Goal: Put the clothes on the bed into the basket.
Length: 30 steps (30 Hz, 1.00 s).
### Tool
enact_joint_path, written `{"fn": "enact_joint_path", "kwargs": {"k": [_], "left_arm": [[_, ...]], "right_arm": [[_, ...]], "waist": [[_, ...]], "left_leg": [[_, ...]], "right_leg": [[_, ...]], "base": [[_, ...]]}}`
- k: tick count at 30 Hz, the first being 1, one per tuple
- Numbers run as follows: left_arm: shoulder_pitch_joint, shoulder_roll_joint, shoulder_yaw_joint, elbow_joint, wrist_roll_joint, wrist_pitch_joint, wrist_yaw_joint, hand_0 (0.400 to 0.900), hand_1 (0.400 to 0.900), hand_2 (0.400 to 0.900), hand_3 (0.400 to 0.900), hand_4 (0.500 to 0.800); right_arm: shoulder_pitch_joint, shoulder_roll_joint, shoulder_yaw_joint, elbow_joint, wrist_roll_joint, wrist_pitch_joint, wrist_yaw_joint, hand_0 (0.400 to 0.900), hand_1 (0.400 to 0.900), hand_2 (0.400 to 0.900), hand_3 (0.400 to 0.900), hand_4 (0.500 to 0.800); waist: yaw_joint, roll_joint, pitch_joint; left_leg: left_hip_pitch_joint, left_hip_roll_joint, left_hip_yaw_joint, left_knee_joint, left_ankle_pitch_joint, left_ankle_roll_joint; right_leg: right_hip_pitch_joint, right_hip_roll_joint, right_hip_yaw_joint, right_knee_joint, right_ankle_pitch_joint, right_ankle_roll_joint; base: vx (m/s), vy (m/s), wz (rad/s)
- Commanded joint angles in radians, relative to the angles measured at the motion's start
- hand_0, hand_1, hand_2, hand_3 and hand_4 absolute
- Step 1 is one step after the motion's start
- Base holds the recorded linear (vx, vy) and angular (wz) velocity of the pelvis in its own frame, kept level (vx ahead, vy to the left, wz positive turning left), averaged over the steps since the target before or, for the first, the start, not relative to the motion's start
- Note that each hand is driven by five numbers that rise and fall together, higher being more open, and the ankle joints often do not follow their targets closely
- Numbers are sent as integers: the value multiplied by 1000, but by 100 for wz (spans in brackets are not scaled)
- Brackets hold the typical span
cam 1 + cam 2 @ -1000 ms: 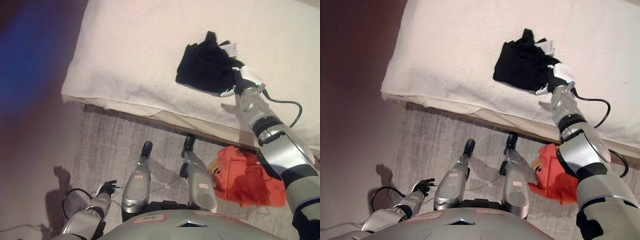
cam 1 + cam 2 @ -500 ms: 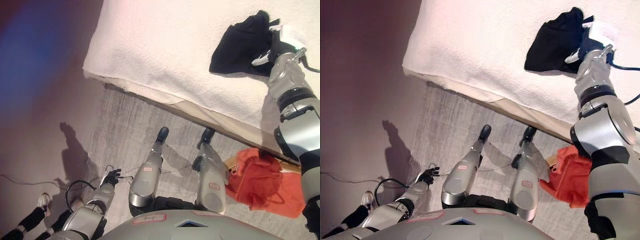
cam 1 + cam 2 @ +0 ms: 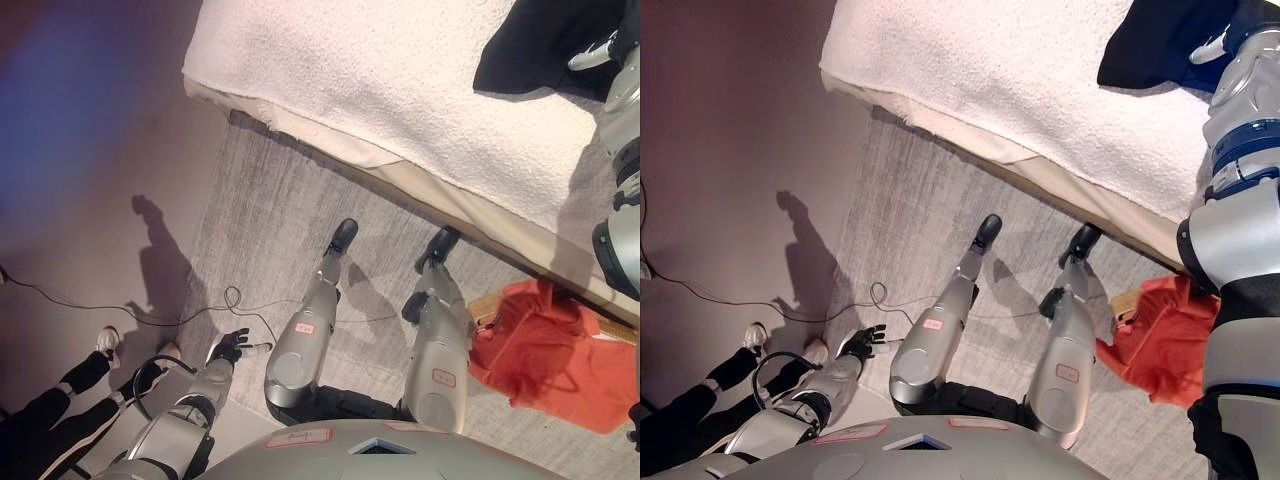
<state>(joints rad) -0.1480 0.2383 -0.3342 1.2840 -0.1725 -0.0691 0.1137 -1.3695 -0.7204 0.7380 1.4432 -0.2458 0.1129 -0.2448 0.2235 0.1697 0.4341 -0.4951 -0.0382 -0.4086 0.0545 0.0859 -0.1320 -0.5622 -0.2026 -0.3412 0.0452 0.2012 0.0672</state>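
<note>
Plainly, the right hand (image 3: 1238,38), upper right, starts to close on the black garment (image 3: 1160,45) (fingers half hidden); a loose hold risks dropping it short of the orange basket (image 3: 545,350).

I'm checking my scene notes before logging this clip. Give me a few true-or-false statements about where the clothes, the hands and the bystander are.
1. A black garment lies on the white bed. True.
2. The orange fabric thing lies on the bed. False: it is on the floor beside the bed, by the robot's right side.
3. The right hand is at the black garment. True.
4. The left hand holds a piece of clothing. False: it hangs low over the floor, fingers relaxed, holding nothing.
5. A person's legs show at the lower left. True.
</note>
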Motion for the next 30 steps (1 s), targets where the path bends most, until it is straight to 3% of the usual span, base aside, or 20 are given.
{"fn": "enact_joint_path", "kwargs": {"k": [1, 13, 20, 24, 30], "left_arm": [[49, 96, -29, 49, -24, 22, 9, 900, 900, 900, 900, 800], [42, 109, 3, 100, -21, 24, 10, 900, 900, 900, 900, 800], [42, 105, 41, 141, 8, 31, 5, 900, 900, 900, 900, 800], [34, 104, 75, 167, 28, 41, 9, 900, 900, 900, 900, 800], [28, 111, 104, 188, 55, 51, -1, 900, 900, 900, 900, 800]], "right_arm": [[-70, 52, 64, -55, 57, -71, 29, 400, 400, 400, 400, 500], [-33, 70, 23, -56, 108, -75, 32, 400, 400, 400, 400, 500], [68, 78, -41, -85, 129, -77, 50, 400, 400, 400, 400, 500], [164, 72, -67, -117, 104, -80, 70, 400, 400, 400, 400, 500], [248, 23, -105, -122, 88, -80, 94, 400, 400, 400, 400, 500]], "waist": [[25, 5, 2], [-5, -24, -28], [-53, -58, -103], [-118, -98, -175], [-180, -128, -245]], "left_leg": [[47, -19, 57, -142, 105, 27], [105, -11, 100, -142, 84, 29], [202, -28, 148, -142, 41, 48], [305, -31, 210, -142, -8, 65], [397, -26, 273, -142, -50, 83]], "right_leg": [[-15, -66, 76, 120, -37, 86], [54, -64, 93, 77, -21, 91], [169, -77, 106, 20, -5, 101], [257, -72, 149, -15, -5, 108], [319, -64, 205, -32, -3, 118]], "base": [[-19, 21, -11], [16, 28, -14], [94, 80, -26], [126, 102, -52], [81, 45, -47]]}}
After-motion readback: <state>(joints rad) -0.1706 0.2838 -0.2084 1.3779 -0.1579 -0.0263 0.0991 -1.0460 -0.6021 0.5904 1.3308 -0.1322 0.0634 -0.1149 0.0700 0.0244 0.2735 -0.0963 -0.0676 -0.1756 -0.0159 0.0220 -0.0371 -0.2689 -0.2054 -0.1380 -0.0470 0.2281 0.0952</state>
